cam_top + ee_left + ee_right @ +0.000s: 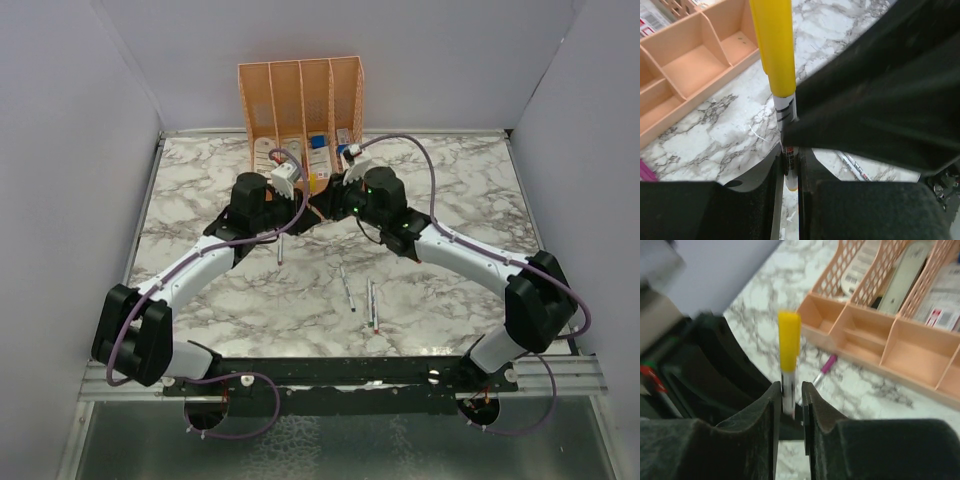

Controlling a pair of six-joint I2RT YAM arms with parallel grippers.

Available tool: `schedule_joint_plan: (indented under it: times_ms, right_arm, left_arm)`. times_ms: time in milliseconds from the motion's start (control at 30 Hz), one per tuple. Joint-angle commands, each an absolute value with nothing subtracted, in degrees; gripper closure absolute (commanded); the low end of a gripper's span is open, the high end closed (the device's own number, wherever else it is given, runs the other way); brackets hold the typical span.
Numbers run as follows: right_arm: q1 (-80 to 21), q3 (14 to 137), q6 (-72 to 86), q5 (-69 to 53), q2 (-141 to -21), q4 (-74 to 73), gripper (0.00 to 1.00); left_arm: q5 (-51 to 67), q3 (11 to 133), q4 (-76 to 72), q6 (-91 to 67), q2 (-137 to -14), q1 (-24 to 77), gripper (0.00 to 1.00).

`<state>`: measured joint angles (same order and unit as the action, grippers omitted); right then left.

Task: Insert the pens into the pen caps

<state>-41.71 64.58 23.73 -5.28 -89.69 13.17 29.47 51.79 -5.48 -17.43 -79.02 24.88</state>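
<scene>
left end effector (pixel 790 156) pinching yellow-capped pen (pixel 786 112) | right end effector (pixel 791 392) straddling it, grip unclear | arms (pixel 200 260) angled inward

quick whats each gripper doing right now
left gripper: shut on the yellow-capped pen.
right gripper: jaws slightly open around the same pen, apparently not clamping it.

The right gripper (pixel 791 390) has a pen (pixel 788 382) standing upright between its black fingers. The pale barrel lies against one finger, with a dark sliver of gap at the other. A yellow cap (pixel 789 340) sits on the pen's upper end. Beyond it, a pen with a purple end (pixel 826 365) lies on the marble table (pixel 765 295), just in front of the orange organiser (pixel 865 337). The left arm (pixel 710 365) is close alongside, blurred.
</scene>
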Motion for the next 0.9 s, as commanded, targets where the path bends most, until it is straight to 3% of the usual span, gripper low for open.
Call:
schedule_joint_plan:
  times_ms: [0, 233, 600, 633, 767, 867]
  right_arm:
    - [-43.9, 66.3, 23.4, -7.2, -90.5, 2.3, 0.76]
    - [-44.0, 70.1, 20.0, -2.5, -90.8, 1.3, 0.65]
    - [-44.0, 67.5, 21.6, -1.4, -90.6, 3.8, 0.66]
    - [-44.0, 67.1, 21.9, -1.3, -90.6, 4.1, 0.67]
    - [-44.0, 66.8, 22.4, -2.1, -91.4, 5.0, 0.91]
    - [-44.0, 67.5, 22.8, -3.4, -93.2, 5.5, 0.99]
  left_arm:
    - [24.7, 49.9, -7.9, -16.3, -74.4, 24.3, 1.0]
    - [22.9, 48.3, -0.6, -16.1, -75.7, 24.3, 1.0]
    - [24.2, 52.1, 2.8, -15.0, -79.2, 24.3, 1.0]
    - [24.4, 52.1, 3.1, -15.0, -79.2, 24.3, 1.0]
    - [24.2, 51.7, 4.3, -15.5, -79.8, 24.3, 1.0]
    - [24.7, 51.2, 5.0, -15.8, -80.6, 24.3, 1.0]
